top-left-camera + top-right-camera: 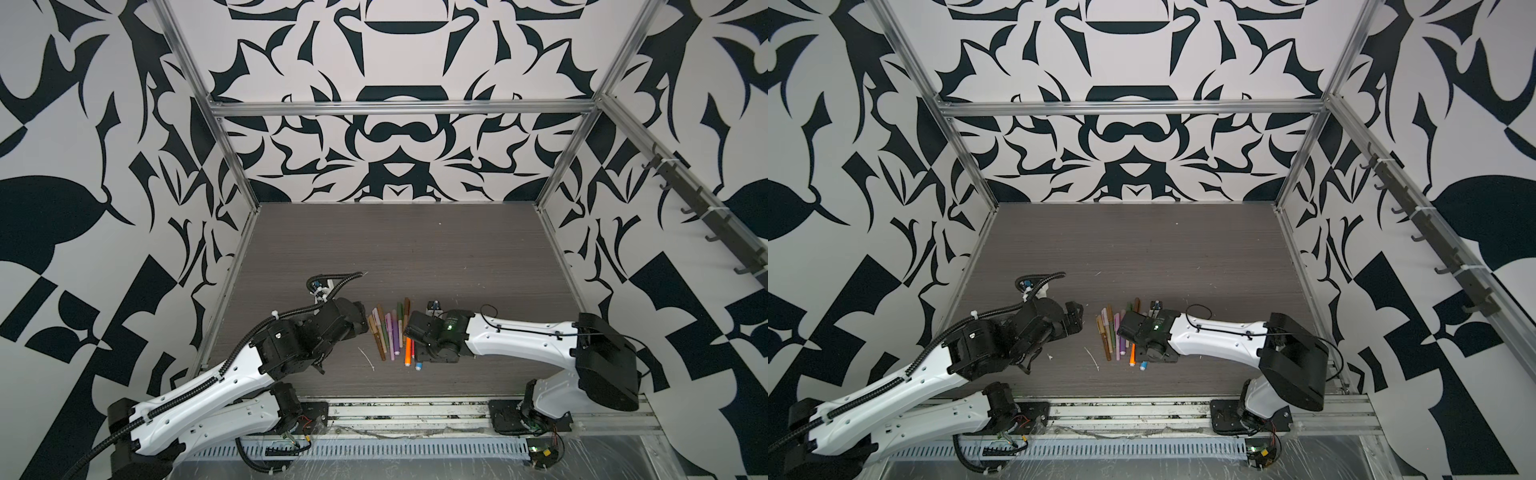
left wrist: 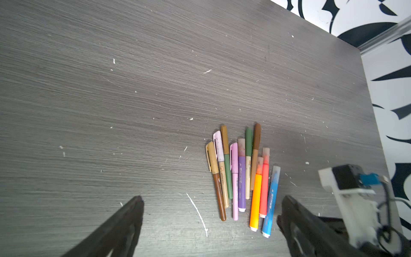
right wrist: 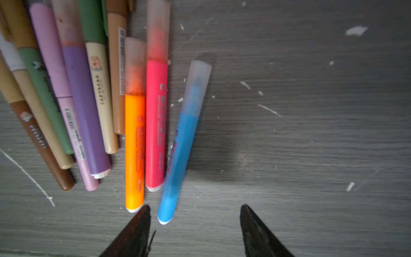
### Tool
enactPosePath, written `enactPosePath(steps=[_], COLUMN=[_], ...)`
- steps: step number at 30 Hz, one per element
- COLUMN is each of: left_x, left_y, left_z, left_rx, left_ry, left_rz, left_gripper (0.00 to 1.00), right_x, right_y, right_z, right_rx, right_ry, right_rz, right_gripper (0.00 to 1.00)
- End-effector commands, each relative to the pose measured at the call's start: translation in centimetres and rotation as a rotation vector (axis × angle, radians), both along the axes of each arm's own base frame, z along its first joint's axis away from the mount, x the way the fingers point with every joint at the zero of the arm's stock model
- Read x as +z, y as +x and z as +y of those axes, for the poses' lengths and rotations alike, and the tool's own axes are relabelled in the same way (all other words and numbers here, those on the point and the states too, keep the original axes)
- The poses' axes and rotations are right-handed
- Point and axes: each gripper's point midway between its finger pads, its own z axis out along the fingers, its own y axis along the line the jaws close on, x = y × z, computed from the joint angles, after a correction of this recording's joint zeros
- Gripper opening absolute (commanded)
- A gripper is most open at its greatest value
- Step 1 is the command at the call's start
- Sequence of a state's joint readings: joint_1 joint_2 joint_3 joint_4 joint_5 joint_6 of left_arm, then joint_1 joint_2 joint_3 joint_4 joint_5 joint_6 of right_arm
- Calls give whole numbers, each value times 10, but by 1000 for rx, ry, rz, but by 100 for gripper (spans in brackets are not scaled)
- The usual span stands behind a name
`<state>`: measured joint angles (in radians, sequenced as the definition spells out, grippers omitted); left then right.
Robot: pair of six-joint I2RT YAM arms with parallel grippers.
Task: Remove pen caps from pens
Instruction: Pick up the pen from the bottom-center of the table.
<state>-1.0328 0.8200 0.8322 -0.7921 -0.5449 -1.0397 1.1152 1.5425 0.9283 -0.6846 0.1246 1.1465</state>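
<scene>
Several pens (image 1: 390, 332) lie side by side in a fan on the dark wood-grain table (image 1: 415, 249), all with pen caps on. In the right wrist view the blue pen (image 3: 181, 144) wears a frosted cap (image 3: 198, 86), and the orange pen (image 3: 134, 151) and red-pink pen (image 3: 155, 124) lie beside it. My right gripper (image 3: 195, 207) is open low over the table, with the blue pen's tail end just inside the gap, near one fingertip (image 3: 144, 211). My left gripper (image 2: 212, 200) stands wide open beside the pens (image 2: 240, 178) and holds nothing.
A thin white plastic strand (image 2: 198, 213) lies on the table by the brown pen, near my left gripper (image 1: 361, 324). The right arm's wrist camera (image 2: 347, 178) sits close to the blue pen. Metal frame rails (image 1: 232, 291) and patterned walls border the table.
</scene>
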Motion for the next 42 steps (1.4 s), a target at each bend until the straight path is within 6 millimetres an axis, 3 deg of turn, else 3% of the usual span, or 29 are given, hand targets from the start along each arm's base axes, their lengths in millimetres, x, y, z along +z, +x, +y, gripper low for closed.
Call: enactPosePath(steps=[1,4,8,13,19,22,33,42], left_x=[5,11,6,10,-11,-8,9,24], left_y=[-7,-9,-11,-9,7,10,9,12], left_z=[-12,-19,-23,-46,-20,-18,-36,-16], left_rx=[-73,-102,-132,-277,-247,-268,-388,-457], left_ry=[-120,-257,-353,-477,-320,-271,-352,-158], left_rz=[-12,-33,12,95,221,213,119,-77], left_gripper=[99,99,99,99,95,95,90,90], right_x=[4,3,-2,-6,-9,-10,-22,-37], right_y=[2,1,-2,-7,-9,-8,-9,-11], right_z=[15,16,14,15,11,9,9,7], right_rx=[-42,-80,-115,-97,-127,-142,-172,-179], right_ry=[43,66,90,88,74,65,36,-18], right_rz=[0,-1,13,38,49,49,69,100], right_gripper=[68,67,67,67,66,65,57,46])
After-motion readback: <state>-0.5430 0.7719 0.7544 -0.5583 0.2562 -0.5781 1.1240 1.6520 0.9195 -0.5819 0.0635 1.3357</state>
